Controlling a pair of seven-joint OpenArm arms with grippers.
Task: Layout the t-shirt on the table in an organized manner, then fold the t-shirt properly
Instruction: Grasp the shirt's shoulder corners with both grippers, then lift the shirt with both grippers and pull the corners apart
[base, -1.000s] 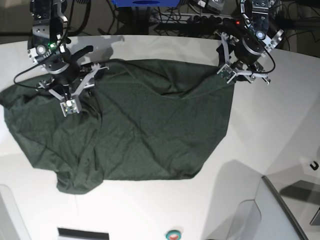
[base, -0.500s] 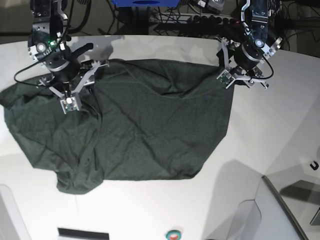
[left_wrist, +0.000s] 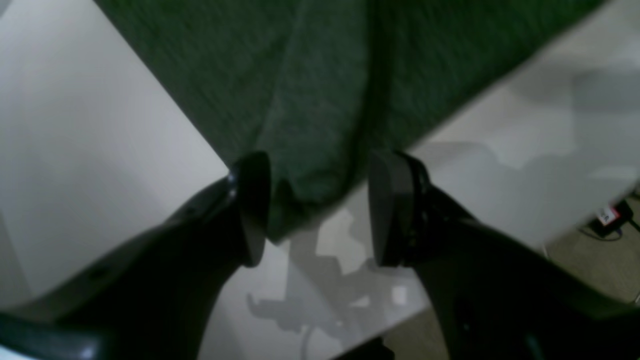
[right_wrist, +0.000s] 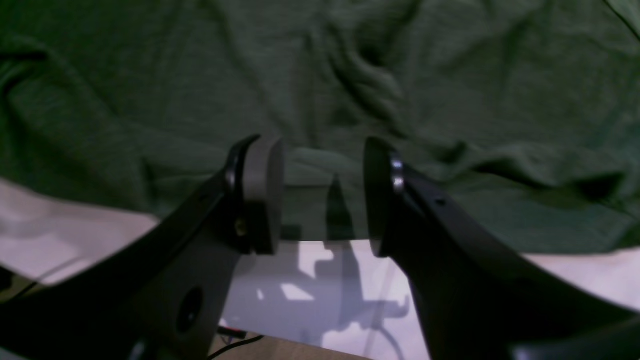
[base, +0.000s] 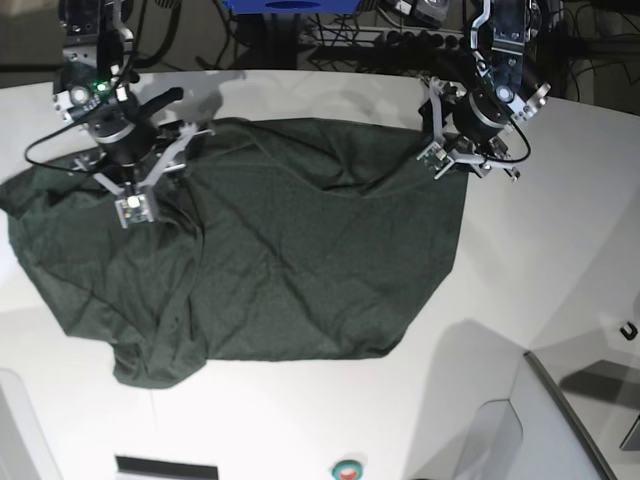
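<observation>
The dark green t-shirt (base: 270, 250) lies spread and wrinkled over the white table (base: 560, 260), with a bunched lump at its near left corner. My left gripper (base: 450, 150) hovers at the shirt's far right corner. In the left wrist view it (left_wrist: 317, 172) is open, and the shirt's corner (left_wrist: 310, 100) lies between the spread fingers without being pinched. My right gripper (base: 175, 145) is at the shirt's far left part. In the right wrist view it (right_wrist: 322, 170) is open above the shirt's edge (right_wrist: 320, 75), holding nothing.
Cables and a power strip (base: 400, 40) run behind the table's curved far edge, beside a blue object (base: 290, 6). A grey panel (base: 570, 420) rises at the near right. A small black hook (base: 628, 331) sits at the right edge and a round button (base: 347, 468) at the near edge.
The left arm has moved left, bringing its open fingers over the shirt's far right corner. The right arm has shifted slightly left and away. The shirt has barely moved.
</observation>
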